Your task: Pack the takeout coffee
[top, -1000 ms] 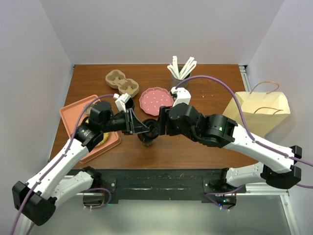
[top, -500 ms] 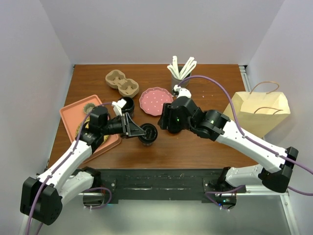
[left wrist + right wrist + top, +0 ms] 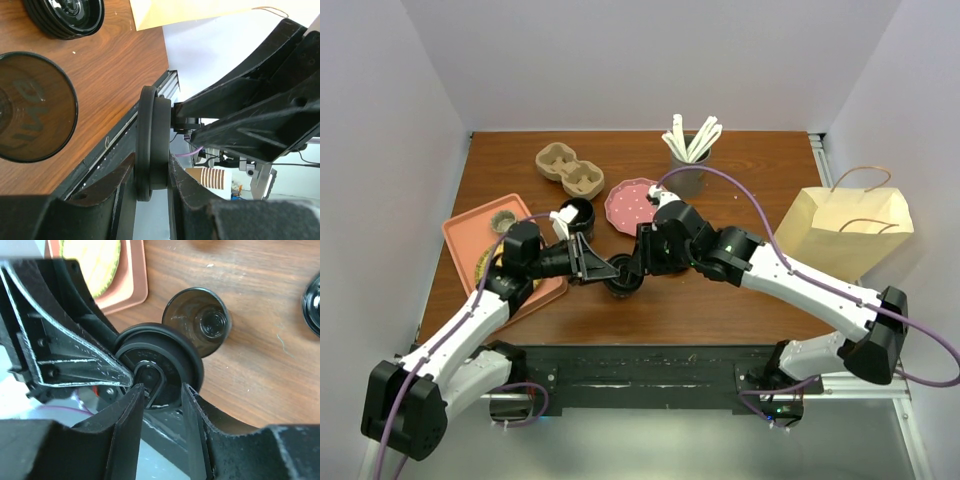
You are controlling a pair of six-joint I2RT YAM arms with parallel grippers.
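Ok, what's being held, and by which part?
The left end effector pinches the round black plastic cup lid edge-on by its rim. The right end effector is at the lid too; whether it grips cannot be told.

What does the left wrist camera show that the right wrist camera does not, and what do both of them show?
Only the left wrist view shows the paper bag, along its top edge, and it sees the lid edge-on. Only the right wrist view shows the pink tray and the lid's flat face. Both show the black lid near the dark cup on the wooden table.
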